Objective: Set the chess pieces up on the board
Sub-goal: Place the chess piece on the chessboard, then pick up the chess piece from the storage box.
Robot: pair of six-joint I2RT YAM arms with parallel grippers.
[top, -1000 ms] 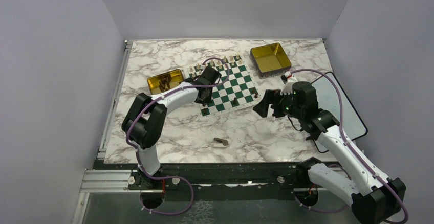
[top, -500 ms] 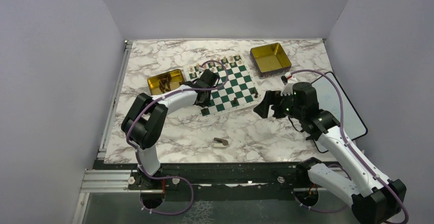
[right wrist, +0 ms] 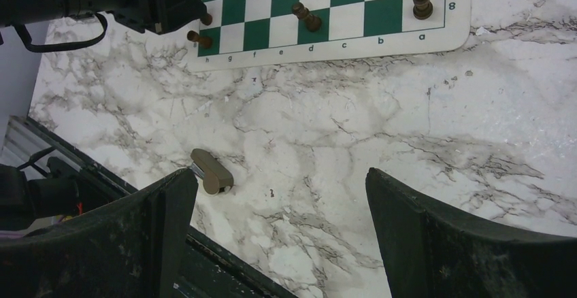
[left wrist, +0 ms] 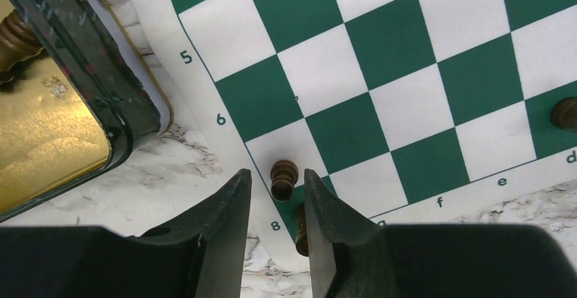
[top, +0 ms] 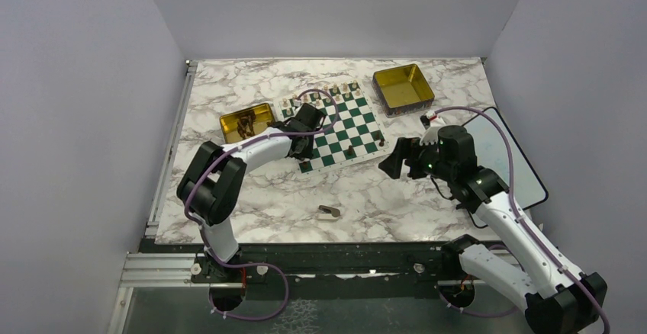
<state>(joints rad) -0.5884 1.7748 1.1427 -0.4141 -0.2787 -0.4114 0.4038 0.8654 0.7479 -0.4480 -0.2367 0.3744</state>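
Nearest the arm bases, a small brown block (top: 329, 212) is seen lying on the marbled desk (top: 252, 197). Just beyond it, the right pincer (right wrist: 279, 175) is spread wide over bare desk, with nothing in it. Farther on, the left pincer (left wrist: 277, 179) is parted narrowly at the near-left corner of the board (left wrist: 401, 60). One of the chess pieces (left wrist: 284, 174) is stood upright between its fingers, with gaps visible on both sides. A gold tin (top: 246, 120) is set just beside the board's left edge, and another (top: 403, 86) lies past its far right corner.
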